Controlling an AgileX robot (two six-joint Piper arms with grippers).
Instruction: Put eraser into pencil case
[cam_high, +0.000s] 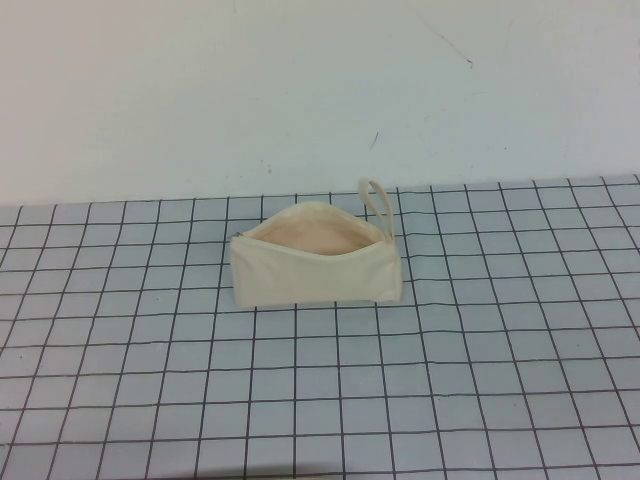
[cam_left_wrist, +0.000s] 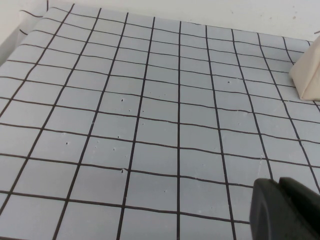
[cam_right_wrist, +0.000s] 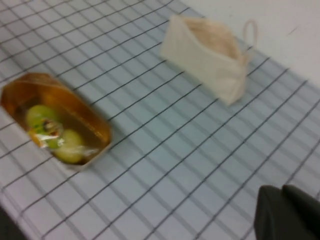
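The pencil case (cam_high: 315, 275) is a cream fabric pouch standing on the grid mat near the back wall. Its zip is open and shows a pinkish-beige lining, and a loop strap (cam_high: 375, 200) sticks up at its right end. No eraser shows in any view. Neither arm shows in the high view. My left gripper (cam_left_wrist: 280, 187) is shut and empty, hovering over bare mat, with one corner of the pencil case (cam_left_wrist: 309, 75) far off. My right gripper (cam_right_wrist: 282, 192) is shut and empty, well short of the pencil case (cam_right_wrist: 207, 55).
In the right wrist view an amber see-through tray (cam_right_wrist: 100, 125) holding green and yellow items sits near the mat's edge, away from the pouch. The white wall (cam_high: 320, 90) stands just behind the pouch. Grid mat (cam_high: 450, 380) stretches around it.
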